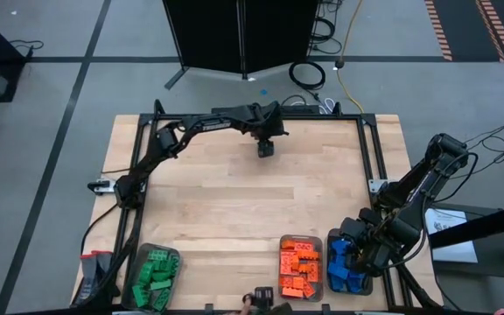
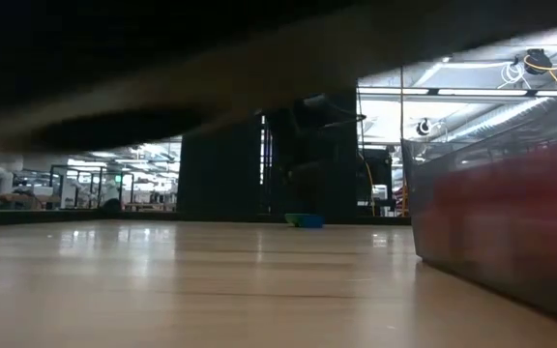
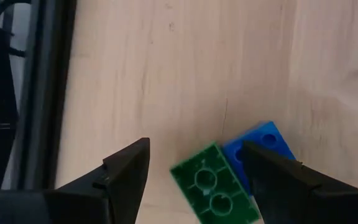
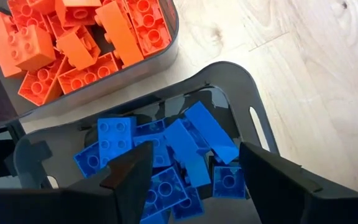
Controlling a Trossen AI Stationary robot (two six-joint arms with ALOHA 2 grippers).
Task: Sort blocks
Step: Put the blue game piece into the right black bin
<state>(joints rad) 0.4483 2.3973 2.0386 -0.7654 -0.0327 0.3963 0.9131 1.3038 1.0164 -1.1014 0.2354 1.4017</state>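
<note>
Blocks are mostly sorted already: green ones (image 1: 154,278) sit in the tray (image 1: 175,256) on the left of the near edge, orange ones (image 1: 299,269) in the middle tray (image 1: 301,239), blue ones (image 4: 166,158) in the right tray (image 4: 253,118). Two stragglers are left at the far side of the table (image 1: 234,201), a green block (image 3: 213,190) touching a blue block (image 3: 260,146). Left gripper (image 3: 194,171) hangs right over them with its fingers spread wide, the green one between them, nothing gripped. Right gripper (image 4: 194,168) hovers over the blue tray, fingers open too, empty.
</note>
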